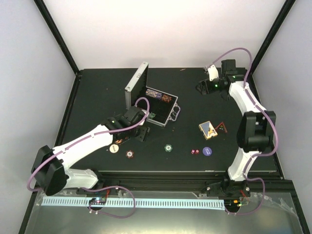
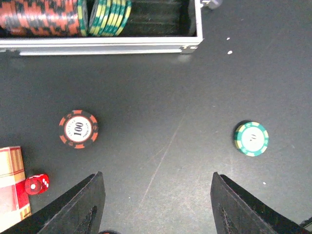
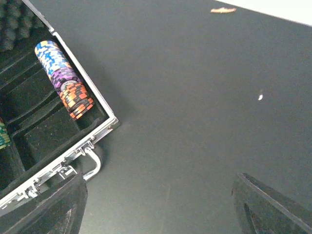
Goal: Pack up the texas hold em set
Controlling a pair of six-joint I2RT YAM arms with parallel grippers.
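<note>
The silver briefcase (image 1: 157, 108) lies open mid-table with its lid (image 1: 136, 84) standing up; rows of chips (image 2: 39, 17) sit in its tray. Loose on the black table are a black-and-orange "100" chip (image 2: 78, 129), a green chip (image 1: 168, 147), a maroon chip (image 1: 129, 154), a purple chip (image 1: 207, 150), red dice (image 1: 194, 152) and the card deck (image 1: 208, 128). My left gripper (image 1: 139, 132) is open and empty, low over the table just in front of the case. My right gripper (image 1: 202, 87) is open and empty, to the right of the case near its handle (image 3: 92, 163).
In the left wrist view a red die (image 2: 37, 184) lies beside a red-and-cream patterned box (image 2: 10, 180) at the left edge, and the green chip (image 2: 251, 138) lies right of my fingers (image 2: 85, 204). A cream-faced chip (image 1: 114, 148) lies under the left arm. Black frame posts (image 1: 56, 36) flank the table.
</note>
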